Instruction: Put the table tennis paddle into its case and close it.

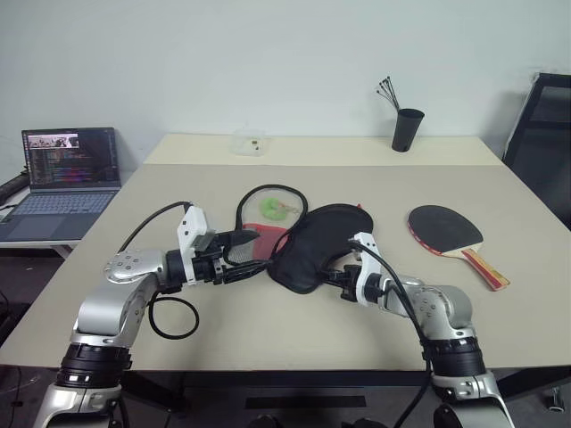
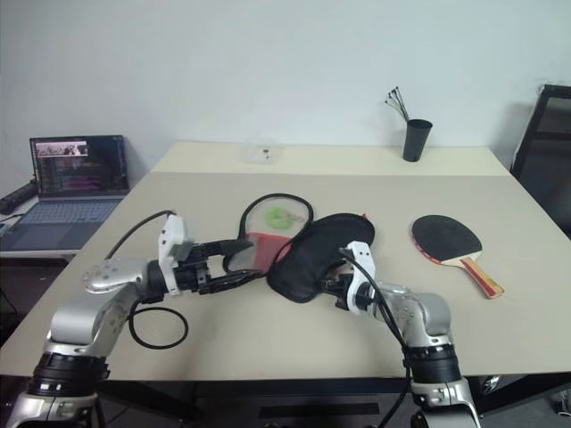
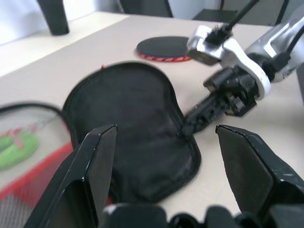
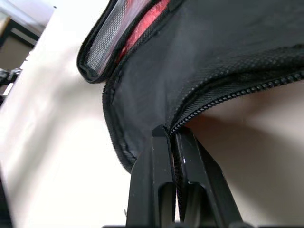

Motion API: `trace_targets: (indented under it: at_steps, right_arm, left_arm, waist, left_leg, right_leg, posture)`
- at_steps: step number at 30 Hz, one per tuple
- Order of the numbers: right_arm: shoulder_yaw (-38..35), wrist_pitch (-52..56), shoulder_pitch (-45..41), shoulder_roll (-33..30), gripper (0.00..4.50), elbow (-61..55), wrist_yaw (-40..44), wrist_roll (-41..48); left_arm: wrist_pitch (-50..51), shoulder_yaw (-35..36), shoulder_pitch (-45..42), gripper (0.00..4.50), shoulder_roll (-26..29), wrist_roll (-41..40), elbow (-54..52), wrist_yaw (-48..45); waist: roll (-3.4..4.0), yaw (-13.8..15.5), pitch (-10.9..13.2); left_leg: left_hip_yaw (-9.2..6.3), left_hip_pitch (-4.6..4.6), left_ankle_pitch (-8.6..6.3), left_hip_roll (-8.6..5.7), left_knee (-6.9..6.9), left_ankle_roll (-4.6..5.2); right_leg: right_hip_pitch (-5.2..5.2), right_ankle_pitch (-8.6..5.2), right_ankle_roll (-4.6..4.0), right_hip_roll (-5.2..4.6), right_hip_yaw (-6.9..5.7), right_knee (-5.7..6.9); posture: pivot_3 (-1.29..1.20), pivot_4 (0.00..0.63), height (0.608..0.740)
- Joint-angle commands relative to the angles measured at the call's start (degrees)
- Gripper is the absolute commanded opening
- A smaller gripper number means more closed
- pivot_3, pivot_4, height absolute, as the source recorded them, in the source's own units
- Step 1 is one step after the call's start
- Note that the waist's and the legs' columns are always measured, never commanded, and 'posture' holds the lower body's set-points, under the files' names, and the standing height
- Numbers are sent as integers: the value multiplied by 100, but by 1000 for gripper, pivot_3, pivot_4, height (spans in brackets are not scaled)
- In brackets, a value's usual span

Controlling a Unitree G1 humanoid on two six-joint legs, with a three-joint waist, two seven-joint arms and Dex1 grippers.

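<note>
The table tennis paddle (image 1: 446, 229) lies flat on the table to the right, black face up, handle toward the front right. The case (image 1: 314, 248) lies open at the table's middle: a black flap is raised on the right, and the red-and-mesh half (image 1: 268, 214) lies to its left. My right gripper (image 4: 171, 135) is shut on the zipper rim of the black flap (image 4: 199, 66), at its front right edge (image 1: 339, 275). My left gripper (image 1: 254, 254) stands open just left of the case, by its red part, with nothing held. In the left wrist view, its fingers (image 3: 95, 161) frame the flap.
A laptop (image 1: 67, 178) sits on a side desk at the far left. A black cup with sticks (image 1: 407, 129) and a clear box (image 1: 247, 141) stand at the back. A dark chair (image 1: 544, 125) is at the right. A black cable loop (image 1: 174, 319) lies by my left arm.
</note>
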Motion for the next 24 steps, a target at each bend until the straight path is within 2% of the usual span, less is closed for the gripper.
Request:
trace_targets:
  at_steps: [1,5,12,18,24]
  right_arm:
    - [-127,476,163,-209,53,-633,89,317]
    - [-121,797,266,-754,53,-832,332,452]
    - [-5,661,-77,-1795,53,-267,1004,325]
    - [533,210,-583,-2757,53,620,1958,-12]
    - [1200,-432,-1181,-3268,53,1538,2859,-558]
  left_arm:
    - [108,-5,5,3631,-39,-188,-433,49]
    - [181,-28,34,3631,-62,-209,-543,43]
    - [159,-76,-26,3631,-60,-155,-475,-11]
    - [90,-166,-70,3631,-53,-102,-403,-60]
    - [37,-189,-84,3631,-65,-54,-341,-83]
  waist:
    - [0,-6,0]
    - [0,-5,0]
    - [-2,-2,0]
    - [-4,1,1]
    - [-7,-2,3]
  left_leg:
    - [6,0,0,0,0,0]
    - [11,2,0,0,2,0]
    - [17,1,0,0,1,0]
    - [27,1,0,-3,3,1]
    - [32,1,-1,-1,3,1]
  right_leg:
    - [-3,3,-4,1,6,0]
    - [-4,3,-5,3,11,0]
    - [-7,3,-5,6,17,-4]
    - [-7,4,-4,6,27,-7]
    - [-11,5,-4,10,31,-7]
  posture:
    - [0,150,740]
    - [0,150,740]
    - [0,150,740]
    - [0,150,740]
    - [0,150,740]
